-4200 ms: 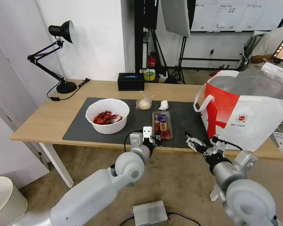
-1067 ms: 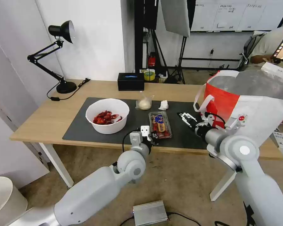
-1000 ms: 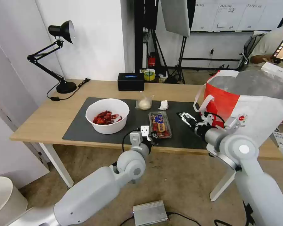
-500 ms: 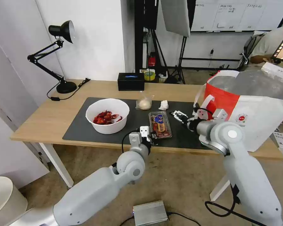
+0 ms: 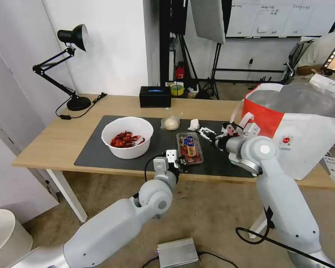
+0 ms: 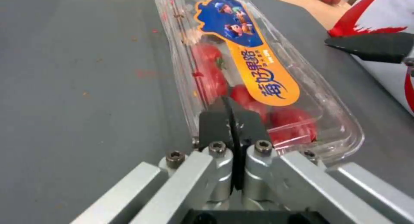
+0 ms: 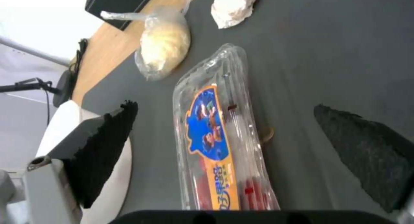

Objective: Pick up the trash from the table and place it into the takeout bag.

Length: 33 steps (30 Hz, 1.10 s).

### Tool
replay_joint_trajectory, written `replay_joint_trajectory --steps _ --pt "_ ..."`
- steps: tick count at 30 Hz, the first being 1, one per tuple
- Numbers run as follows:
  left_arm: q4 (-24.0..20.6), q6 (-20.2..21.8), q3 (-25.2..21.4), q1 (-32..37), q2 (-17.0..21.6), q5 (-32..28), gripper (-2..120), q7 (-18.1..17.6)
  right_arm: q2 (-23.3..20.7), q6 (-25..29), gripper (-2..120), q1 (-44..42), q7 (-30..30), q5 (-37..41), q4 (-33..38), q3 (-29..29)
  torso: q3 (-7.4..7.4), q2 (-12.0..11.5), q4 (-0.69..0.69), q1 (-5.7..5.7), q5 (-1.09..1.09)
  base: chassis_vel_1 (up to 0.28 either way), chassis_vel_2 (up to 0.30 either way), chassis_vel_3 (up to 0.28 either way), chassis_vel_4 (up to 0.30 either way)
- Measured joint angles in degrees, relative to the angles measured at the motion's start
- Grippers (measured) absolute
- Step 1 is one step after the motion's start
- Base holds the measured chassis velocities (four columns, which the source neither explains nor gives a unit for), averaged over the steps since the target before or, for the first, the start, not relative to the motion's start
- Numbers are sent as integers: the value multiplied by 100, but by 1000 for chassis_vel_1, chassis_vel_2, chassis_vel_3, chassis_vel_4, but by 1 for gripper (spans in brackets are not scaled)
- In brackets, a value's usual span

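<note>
Across the light-wood tabletop (image 5: 63, 137) a dark mat (image 5: 219, 149) is spread, and the clamshell box (image 5: 190, 147) is lying on it, long axis running away from the robot. The right claw (image 5: 204, 133) is held spread wide just beside the box's far end, on the takeout bag (image 5: 297, 130) side. The left claw (image 6: 233, 120) is pressed together at the box's near end, nothing pinched.

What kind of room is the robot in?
Probably a lab or filming studio: tripod light stands and a whiteboard stand behind a table set with a desk lamp.
</note>
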Motion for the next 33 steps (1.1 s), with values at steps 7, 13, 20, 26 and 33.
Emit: replay_joint_trajectory --steps 7,13,20,26,33 --pt "0 0 9 -13 -4 0 0 -2 75 -239 100 147 81 60 -190 -37 0 0 0 0 0 0 0 0 0" --pt "-4 -4 1 11 -9 19 0 -5 127 -257 100 178 124 81 -264 -89 -1 0 0 0 0 0 0 0 0" --pt "-14 -5 1 8 -2 19 0 -5 204 -257 100 268 172 76 -391 -146 -1 0 -1 0 0 0 0 0 0" --pt "-10 -7 3 10 -6 22 0 -5 286 -256 100 366 190 75 -568 -172 0 0 0 0 0 0 0 0 0" --pt "-12 -7 4 12 -3 25 0 -5 381 -254 100 481 221 60 -736 -210 0 0 0 -1 0 0 0 0 0"
